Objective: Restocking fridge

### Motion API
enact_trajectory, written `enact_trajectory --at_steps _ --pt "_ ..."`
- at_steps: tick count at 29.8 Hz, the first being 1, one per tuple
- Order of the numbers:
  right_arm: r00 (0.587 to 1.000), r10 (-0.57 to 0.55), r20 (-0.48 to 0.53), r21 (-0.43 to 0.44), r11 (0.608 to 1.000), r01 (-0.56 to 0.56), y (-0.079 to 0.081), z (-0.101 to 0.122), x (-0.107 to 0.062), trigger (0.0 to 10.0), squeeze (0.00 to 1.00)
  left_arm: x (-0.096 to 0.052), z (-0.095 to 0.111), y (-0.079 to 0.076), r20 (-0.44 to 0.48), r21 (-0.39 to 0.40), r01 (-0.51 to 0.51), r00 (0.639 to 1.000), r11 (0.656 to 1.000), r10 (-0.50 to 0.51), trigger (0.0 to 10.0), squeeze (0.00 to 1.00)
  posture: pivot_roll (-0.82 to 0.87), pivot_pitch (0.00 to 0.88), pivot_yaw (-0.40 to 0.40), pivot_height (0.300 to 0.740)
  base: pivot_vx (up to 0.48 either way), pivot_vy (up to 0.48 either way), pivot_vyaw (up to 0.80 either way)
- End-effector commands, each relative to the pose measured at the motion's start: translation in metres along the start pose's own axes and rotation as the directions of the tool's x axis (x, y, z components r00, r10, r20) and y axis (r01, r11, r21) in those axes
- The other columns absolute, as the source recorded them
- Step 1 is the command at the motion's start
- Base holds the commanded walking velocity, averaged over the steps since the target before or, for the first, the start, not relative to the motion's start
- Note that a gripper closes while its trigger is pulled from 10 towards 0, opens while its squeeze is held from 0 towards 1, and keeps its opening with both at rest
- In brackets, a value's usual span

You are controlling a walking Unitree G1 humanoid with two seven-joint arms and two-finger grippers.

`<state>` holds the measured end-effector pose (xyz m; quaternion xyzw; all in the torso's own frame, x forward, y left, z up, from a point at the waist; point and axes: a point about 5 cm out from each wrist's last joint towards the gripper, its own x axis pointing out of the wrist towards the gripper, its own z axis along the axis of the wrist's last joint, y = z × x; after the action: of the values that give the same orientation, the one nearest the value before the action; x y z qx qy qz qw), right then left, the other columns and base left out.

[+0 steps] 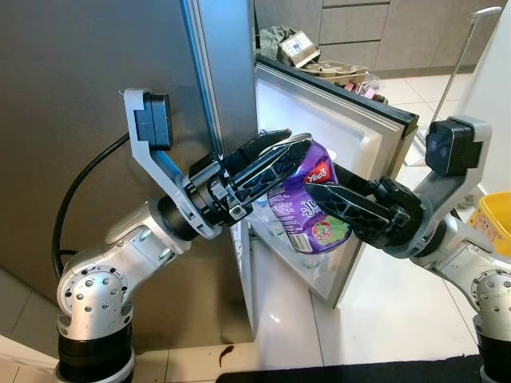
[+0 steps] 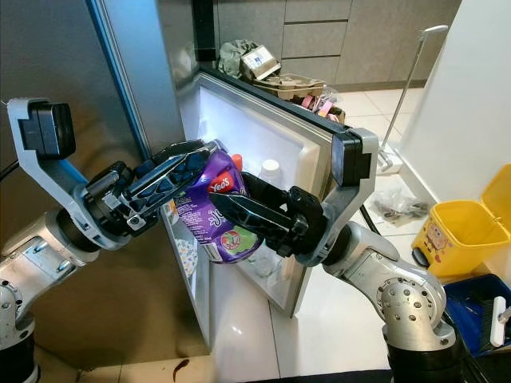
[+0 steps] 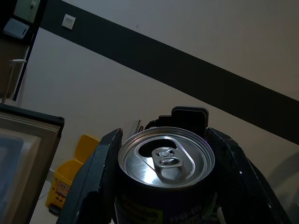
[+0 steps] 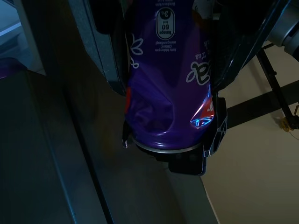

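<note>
A dented purple drink can (image 1: 307, 211) hangs tilted in front of the open fridge door (image 1: 351, 136), held from both sides. My left gripper (image 1: 297, 153) comes in from the left and is shut on the can's upper part. In its wrist view the silver pull-tab top (image 3: 166, 158) sits between the two black fingers (image 3: 93, 186). From the right, my right gripper (image 2: 217, 209) is shut on the can's lower part, one finger lying across its front. The right wrist view looks along the purple can (image 4: 163, 102), which has dark fingers on either side.
The fridge's grey side panel (image 1: 80, 120) stands at my left. The door shelf holds a white-capped bottle (image 2: 271, 171). Cartons and packs (image 2: 279, 80) lie behind the door's top edge. A yellow bin (image 2: 455, 231), a blue tray (image 2: 479, 311) and a mop handle (image 2: 411, 88) stand right.
</note>
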<state>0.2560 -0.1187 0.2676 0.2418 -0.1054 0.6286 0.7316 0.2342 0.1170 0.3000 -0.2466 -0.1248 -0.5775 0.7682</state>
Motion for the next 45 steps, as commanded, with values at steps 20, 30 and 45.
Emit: enact_trajectory --at_steps 20,30,45 --pt "0.999 0.006 -0.038 -0.003 1.000 -0.006 0.001 -0.003 -0.001 10.0 0.00 -0.004 -0.010 -0.004 -0.111 0.017 0.014 0.994 1.000 -0.012 10.0 0.00 -0.08 0.090 -0.002 0.740 0.000 0.000 0.00" --pt "0.997 0.002 -0.079 0.000 1.000 -0.002 0.000 -0.007 -0.003 10.0 0.26 -0.003 -0.010 -0.008 -0.114 0.012 0.040 0.993 0.999 -0.039 10.0 0.00 -0.08 0.094 -0.002 0.740 0.000 0.000 0.00" --pt "0.980 0.018 -0.200 0.087 0.996 -0.001 -0.002 -0.025 -0.012 10.0 0.00 0.001 -0.009 -0.011 -0.104 0.006 0.070 0.992 0.998 -0.069 10.0 0.00 -0.08 0.095 -0.005 0.740 0.000 0.000 0.00"
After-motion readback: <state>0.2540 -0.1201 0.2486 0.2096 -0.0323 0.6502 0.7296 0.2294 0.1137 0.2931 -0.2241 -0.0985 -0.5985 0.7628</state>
